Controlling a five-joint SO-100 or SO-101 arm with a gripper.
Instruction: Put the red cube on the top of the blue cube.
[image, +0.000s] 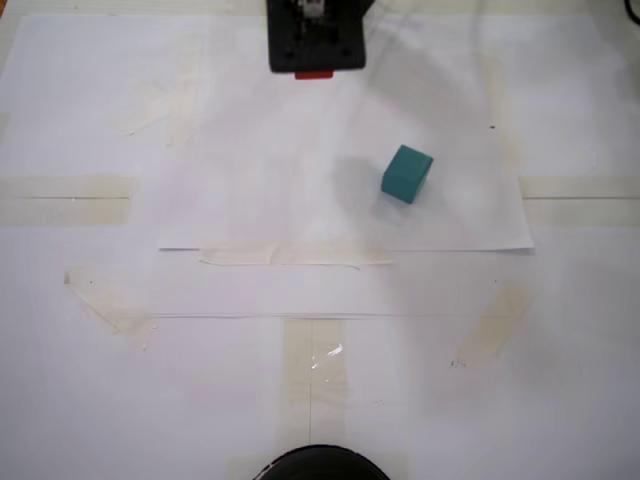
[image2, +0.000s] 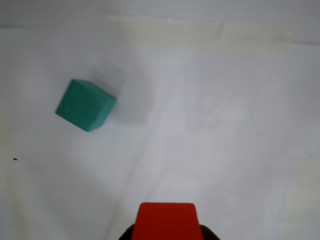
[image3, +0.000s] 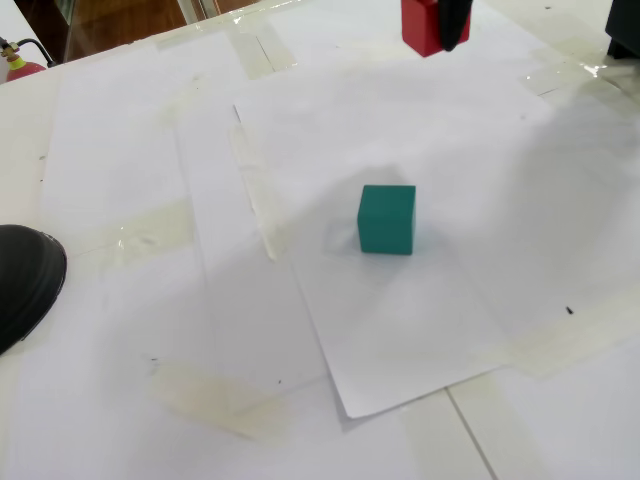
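In the wrist view the red cube (image2: 166, 220) fills the bottom centre, nearest the camera, clamped in the hand (image2: 166, 234), whose dark fingers peek out at either side of its lower edge. Its top face lies flat and square to the view; being a cube, it has no long axis. Farther off, to the upper left in that view, the blue cube (image2: 85, 105) sits alone on the white paper sheet (image2: 225, 150), turned so one corner points toward the camera. A fixed view shows the held cube raised clear of the paper-covered worktop (image3: 120, 200), well apart from the blue cube (image3: 387, 219). Tape strips (image3: 205, 400) hold the sheets down.
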